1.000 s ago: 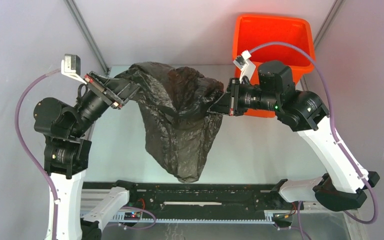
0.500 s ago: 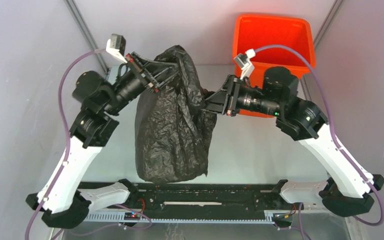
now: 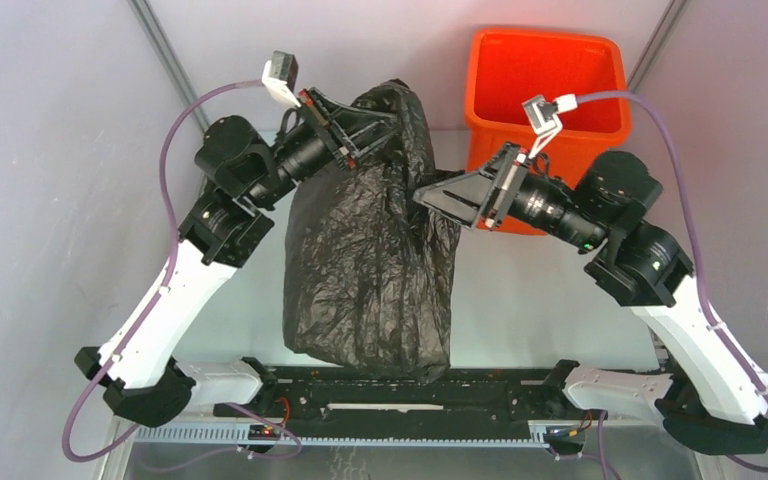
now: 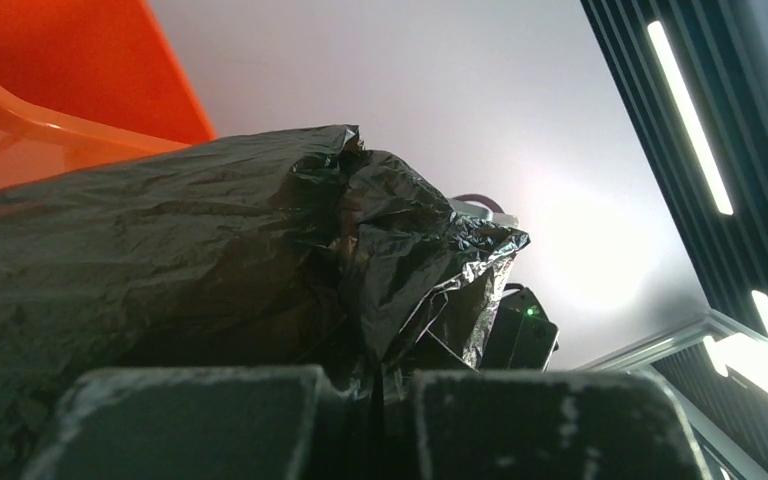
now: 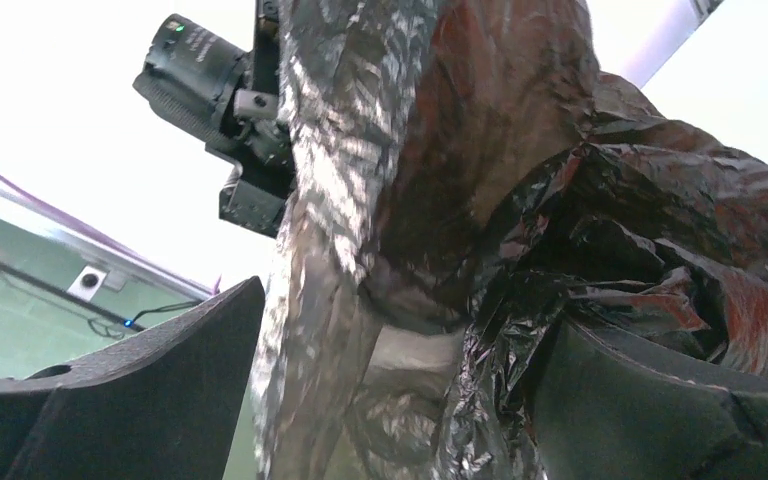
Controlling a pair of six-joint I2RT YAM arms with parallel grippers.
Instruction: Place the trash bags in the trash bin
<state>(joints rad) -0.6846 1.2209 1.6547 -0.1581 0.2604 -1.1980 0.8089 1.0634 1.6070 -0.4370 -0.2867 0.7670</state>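
Observation:
A large wrinkled black trash bag (image 3: 370, 260) hangs in mid-air over the middle of the table, its lower end near the front rail. My left gripper (image 3: 388, 112) is shut on the bag's top; the film (image 4: 260, 250) is pinched between its pads (image 4: 190, 420). My right gripper (image 3: 422, 195) stands open against the bag's right side, film (image 5: 430, 230) hanging loose between its wide-apart fingers (image 5: 130, 400). The orange trash bin (image 3: 545, 70) stands upright at the back right, behind the right arm; its orange wall (image 4: 50, 70) shows in the left wrist view.
A black rail (image 3: 400, 385) with wiring runs along the near edge between the arm bases. Grey walls with metal frame posts (image 3: 165, 55) close in the table on the left, back and right.
My right gripper has opened and let go of the bag. The left arm has swung the bag's top back and to the right, toward the bin, so the bag now hangs broad.

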